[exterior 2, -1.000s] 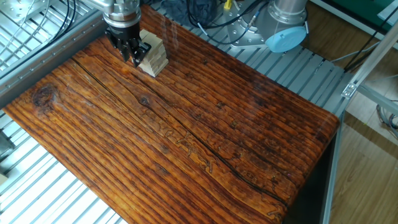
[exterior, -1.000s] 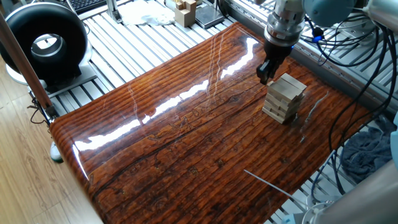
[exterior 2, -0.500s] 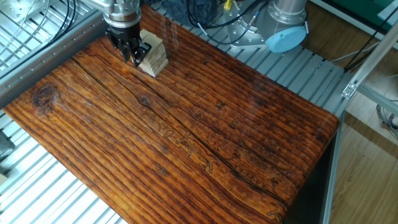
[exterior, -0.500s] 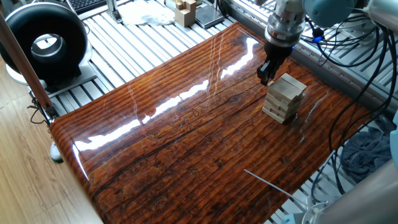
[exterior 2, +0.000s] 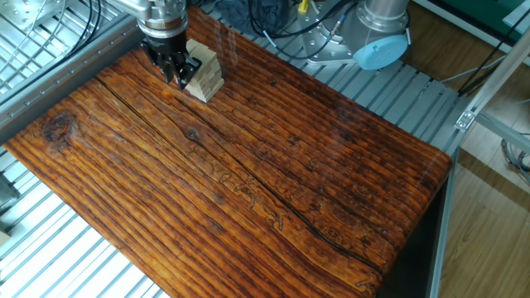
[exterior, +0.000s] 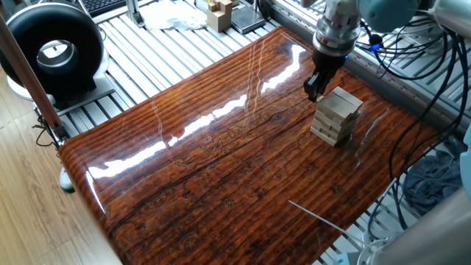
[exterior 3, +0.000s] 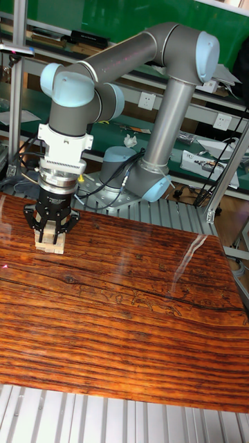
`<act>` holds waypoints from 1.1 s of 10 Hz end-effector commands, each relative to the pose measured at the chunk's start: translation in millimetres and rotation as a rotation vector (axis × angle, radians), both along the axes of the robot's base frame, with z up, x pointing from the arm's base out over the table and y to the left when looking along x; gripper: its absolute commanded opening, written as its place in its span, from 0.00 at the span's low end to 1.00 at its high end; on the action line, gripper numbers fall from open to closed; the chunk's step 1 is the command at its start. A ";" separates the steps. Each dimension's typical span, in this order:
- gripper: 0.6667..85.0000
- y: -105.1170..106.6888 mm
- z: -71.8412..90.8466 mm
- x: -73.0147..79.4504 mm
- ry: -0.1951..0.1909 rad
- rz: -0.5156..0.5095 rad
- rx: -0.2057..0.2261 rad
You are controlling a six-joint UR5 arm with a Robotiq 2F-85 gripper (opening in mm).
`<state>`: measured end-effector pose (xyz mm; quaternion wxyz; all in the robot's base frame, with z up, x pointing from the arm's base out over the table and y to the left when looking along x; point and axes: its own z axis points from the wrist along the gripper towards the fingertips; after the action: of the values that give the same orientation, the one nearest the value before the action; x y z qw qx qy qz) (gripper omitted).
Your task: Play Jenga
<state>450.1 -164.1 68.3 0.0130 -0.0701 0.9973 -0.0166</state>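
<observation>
The Jenga tower (exterior: pixel 337 115) is a short stack of pale wooden bars laid crosswise, standing near the table's far right edge; it also shows as the tower (exterior 2: pixel 206 78) and the tower (exterior 3: pixel 50 243). My gripper (exterior: pixel 315 87) points straight down against the tower's left side, level with its upper layers. In the other fixed view the gripper (exterior 2: pixel 179 73) overlaps the tower's left face. In the tall fixed view the gripper (exterior 3: pixel 50 230) hangs in front of the tower top with its fingertips spread less wide than the stack. I see no bar lifted clear.
The tower stands on a glossy dark wooden table (exterior: pixel 221 154). A cluster of tan wooden pieces (exterior: pixel 218 12) sits off the table at the back. A black round device (exterior: pixel 53 50) is at the left. Cables (exterior: pixel 412 44) hang behind the arm.
</observation>
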 end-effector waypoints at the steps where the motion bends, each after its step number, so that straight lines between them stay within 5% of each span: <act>1: 0.41 1.5 -0.3 0.9 -0.001 -0.015 0.011; 11: 0.39 4.9 -3.7 1.1 0.003 -0.144 0.030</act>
<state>449.7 -162.3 64.3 0.0093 -0.0192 0.9997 -0.0105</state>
